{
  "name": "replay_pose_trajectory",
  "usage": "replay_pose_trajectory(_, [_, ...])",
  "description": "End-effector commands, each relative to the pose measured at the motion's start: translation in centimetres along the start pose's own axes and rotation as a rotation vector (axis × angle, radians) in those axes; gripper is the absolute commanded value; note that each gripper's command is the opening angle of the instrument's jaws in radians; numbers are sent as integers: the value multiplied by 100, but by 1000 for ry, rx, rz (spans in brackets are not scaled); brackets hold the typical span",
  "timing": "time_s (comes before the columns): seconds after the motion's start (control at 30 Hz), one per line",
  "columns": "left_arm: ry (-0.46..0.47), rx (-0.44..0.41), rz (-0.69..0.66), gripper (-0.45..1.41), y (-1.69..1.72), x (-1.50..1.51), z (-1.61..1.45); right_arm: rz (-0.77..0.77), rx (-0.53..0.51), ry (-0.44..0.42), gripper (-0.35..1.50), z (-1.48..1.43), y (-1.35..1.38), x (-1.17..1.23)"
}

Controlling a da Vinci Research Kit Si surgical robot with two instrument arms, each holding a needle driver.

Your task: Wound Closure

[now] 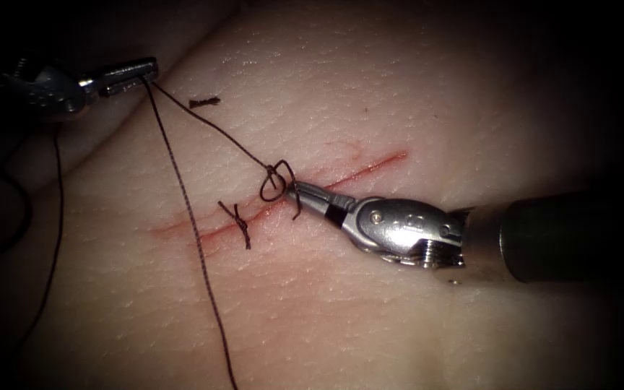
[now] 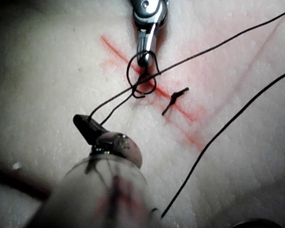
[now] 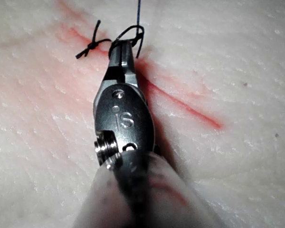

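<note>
Left tool [image 1: 139,72] pinches limp, thin thread [image 1: 204,119] taut; right tool [image 1: 294,189] nips its short tail inside 1 slack loop [image 1: 277,180].

tissue [image 1: 413,87], cut [image 1: 370,167] with red fluid [image 1: 182,230] | on it: knotted stitch [image 1: 238,220], thread [image 1: 196,224], loose thread scrap [image 1: 204,102]

Surgical training lab, by the look: pale tissue [image 1: 399,87] with a red-stained cut [image 1: 355,173], dark thread [image 1: 196,224] knotted across it, steel wristed tool [image 1: 299,189] under endoscope lighting.
</note>
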Motion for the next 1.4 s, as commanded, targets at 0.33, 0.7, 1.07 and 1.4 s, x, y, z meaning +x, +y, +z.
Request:
replay_pose_trajectory(0.33, [-102, 31, -20, -45, -42, -61, 12, -19, 21, -16, -35, -30, -30, -23])
replay_pose_trajectory(0.7, [-165, 90, -25, -45, -84, -109, 6, -26, 30, -21, -35, -49, -44, -26])
replay_pose_trajectory(1.07, [-188, 107, -24, -45, -106, -141, 10, -44, 41, -25, -35, -74, -65, -31])
replay_pose_trajectory(1.4, [-186, 142, -21, -45, -120, -158, 10, -42, 56, -35, -35, -94, -89, -26])
